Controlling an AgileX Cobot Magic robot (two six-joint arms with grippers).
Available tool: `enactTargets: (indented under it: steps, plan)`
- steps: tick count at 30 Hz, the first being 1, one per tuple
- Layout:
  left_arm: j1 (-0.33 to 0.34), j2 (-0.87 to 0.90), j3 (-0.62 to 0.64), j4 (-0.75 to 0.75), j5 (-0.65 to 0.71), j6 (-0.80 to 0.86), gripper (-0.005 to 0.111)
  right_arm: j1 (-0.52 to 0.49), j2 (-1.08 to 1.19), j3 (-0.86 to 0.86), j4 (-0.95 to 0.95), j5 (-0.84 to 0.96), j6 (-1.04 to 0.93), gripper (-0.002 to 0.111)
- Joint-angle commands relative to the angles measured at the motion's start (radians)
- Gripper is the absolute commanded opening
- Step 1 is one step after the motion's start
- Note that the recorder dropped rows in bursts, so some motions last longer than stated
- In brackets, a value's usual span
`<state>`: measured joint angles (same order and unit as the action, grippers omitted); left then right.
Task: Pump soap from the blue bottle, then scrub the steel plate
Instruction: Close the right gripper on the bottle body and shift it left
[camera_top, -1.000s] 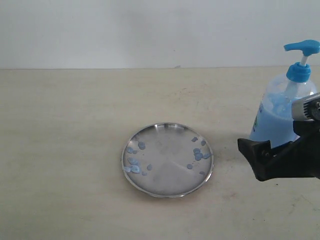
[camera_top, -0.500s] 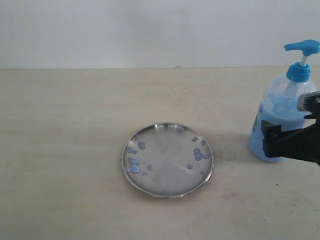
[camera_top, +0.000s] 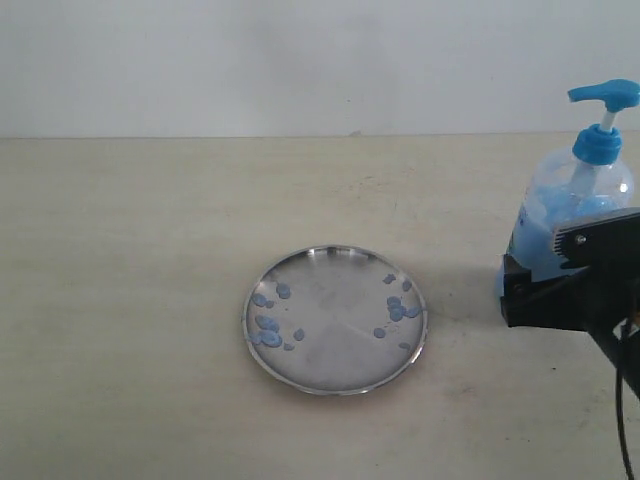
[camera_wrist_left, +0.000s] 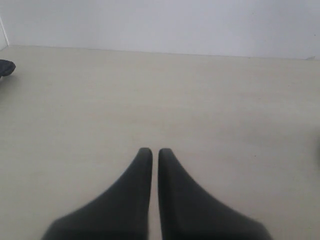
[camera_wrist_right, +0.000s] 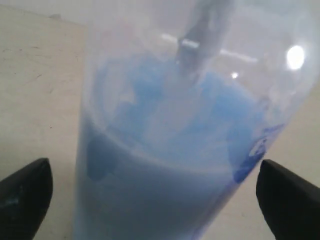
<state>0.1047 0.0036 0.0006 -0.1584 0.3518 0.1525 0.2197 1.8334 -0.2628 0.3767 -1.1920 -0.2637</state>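
Note:
The blue bottle (camera_top: 578, 195) stands upright at the table's right edge, its bright blue pump head (camera_top: 603, 96) raised, light blue soap (camera_wrist_right: 165, 150) filling its lower body. My right gripper (camera_top: 560, 285) is open with the bottle's lower body between its fingers; both fingertips (camera_wrist_right: 25, 192) stand a little clear of the bottle's sides in the right wrist view. The steel plate (camera_top: 335, 320) lies flat at the table's middle, dotted with small soap blobs (camera_top: 268, 328). My left gripper (camera_wrist_left: 151, 152) is shut on nothing above bare table, out of the exterior view.
The beige table (camera_top: 130, 260) runs back to a white wall (camera_top: 300, 60). A dark object (camera_wrist_left: 6, 67) shows at the edge of the left wrist view. A black cable (camera_top: 625, 400) hangs from the right arm.
My right gripper has swung down and in from the bottle's front, and its open fingers now straddle the bottle's lower body. Plate and bottle have not moved.

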Motion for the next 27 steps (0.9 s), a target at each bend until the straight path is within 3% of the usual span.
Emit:
enactTargets:
  steps: [1, 8, 10, 12, 15, 17, 22, 27]
  plan:
    - [0.003, -0.004, -0.001, 0.001, 0.004, 0.004, 0.004, -0.001, 0.140, -0.104, -0.008, -0.029, 0.018, 0.105]
    - [0.003, -0.004, -0.001, 0.001, 0.004, 0.004, 0.004, -0.001, 0.233, -0.219, -0.004, -0.029, -0.087, 0.105]
    - [0.003, -0.004, -0.001, 0.001, 0.004, 0.004, 0.004, -0.001, 0.233, -0.219, 0.014, -0.029, -0.087, 0.097]
    - [0.003, -0.004, -0.001, 0.001, 0.004, 0.004, 0.004, -0.001, 0.233, -0.229, 0.053, -0.029, -0.069, 0.072]
    - [0.003, -0.004, -0.001, 0.001, 0.004, 0.004, 0.004, -0.001, 0.233, -0.229, 0.057, -0.029, -0.044, 0.021]
    - [0.003, -0.004, -0.001, 0.001, 0.004, 0.004, 0.004, -0.001, 0.233, -0.229, 0.057, -0.029, -0.020, -0.001]
    - [0.003, -0.004, -0.001, 0.001, 0.004, 0.004, 0.004, -0.001, 0.233, -0.229, 0.028, -0.029, -0.008, 0.000]
    - [0.003, -0.004, -0.001, 0.001, 0.004, 0.004, 0.004, -0.001, 0.233, -0.227, -0.173, -0.029, 0.006, 0.000]
